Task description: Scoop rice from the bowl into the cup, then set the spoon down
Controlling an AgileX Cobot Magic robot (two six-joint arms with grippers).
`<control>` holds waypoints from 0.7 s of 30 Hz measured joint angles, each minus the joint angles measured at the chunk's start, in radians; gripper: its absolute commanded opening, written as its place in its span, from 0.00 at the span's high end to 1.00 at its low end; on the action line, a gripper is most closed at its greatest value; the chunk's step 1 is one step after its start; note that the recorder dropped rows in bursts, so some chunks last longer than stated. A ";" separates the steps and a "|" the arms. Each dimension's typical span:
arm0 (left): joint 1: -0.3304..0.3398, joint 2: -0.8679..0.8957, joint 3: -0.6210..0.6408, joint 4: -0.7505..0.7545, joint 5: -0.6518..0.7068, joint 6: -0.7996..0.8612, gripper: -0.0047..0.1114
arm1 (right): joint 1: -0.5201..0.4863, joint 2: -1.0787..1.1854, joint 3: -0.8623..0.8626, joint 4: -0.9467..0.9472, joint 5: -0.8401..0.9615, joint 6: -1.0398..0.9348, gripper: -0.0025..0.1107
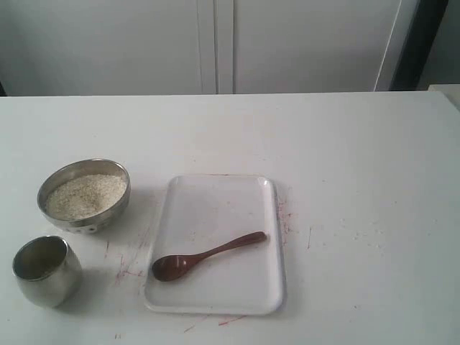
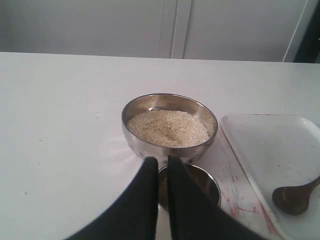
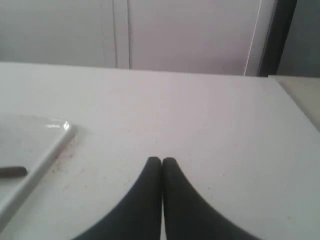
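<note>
The steel bowl (image 1: 115, 210) stands at the table's left, filled with rice (image 1: 86, 195). In front of it is the small rounded cup (image 1: 47, 272). The dark wooden spoon (image 1: 205, 254) lies on a white tray (image 1: 215, 194), its handle pointing right. Neither gripper shows in the exterior view. In the left wrist view my left gripper (image 2: 162, 160) hovers over the cup (image 2: 207, 182), just short of the bowl (image 2: 145, 147), its fingers a narrow gap apart and holding nothing. My right gripper (image 3: 161, 160) is shut and empty over bare table, right of the tray (image 3: 45, 145).
Faint red marks streak the table around the tray. White cabinet doors (image 1: 215, 43) rise behind the table's far edge. Bare tabletop (image 1: 374, 215) stretches to the right of the tray.
</note>
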 measured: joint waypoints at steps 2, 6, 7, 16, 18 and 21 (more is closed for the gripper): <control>0.000 0.000 0.000 0.000 0.000 0.000 0.84 | 0.000 0.000 0.000 0.012 0.025 -0.019 0.98; 0.000 0.000 0.000 0.000 0.000 0.000 0.84 | 0.000 0.000 0.000 0.015 0.042 -0.025 0.98; 0.000 0.000 0.000 0.000 0.000 0.000 0.84 | 0.000 0.000 0.000 0.017 0.052 -0.025 0.98; 0.000 0.000 0.000 0.000 0.000 0.000 0.84 | 0.000 0.000 0.000 0.017 0.075 -0.027 0.98; 0.000 0.000 0.000 0.000 0.000 0.000 0.84 | 0.000 0.000 0.000 0.017 0.075 -0.027 0.98; 0.000 0.000 0.000 0.000 0.000 0.000 0.84 | 0.000 0.000 0.000 0.017 0.075 -0.027 0.98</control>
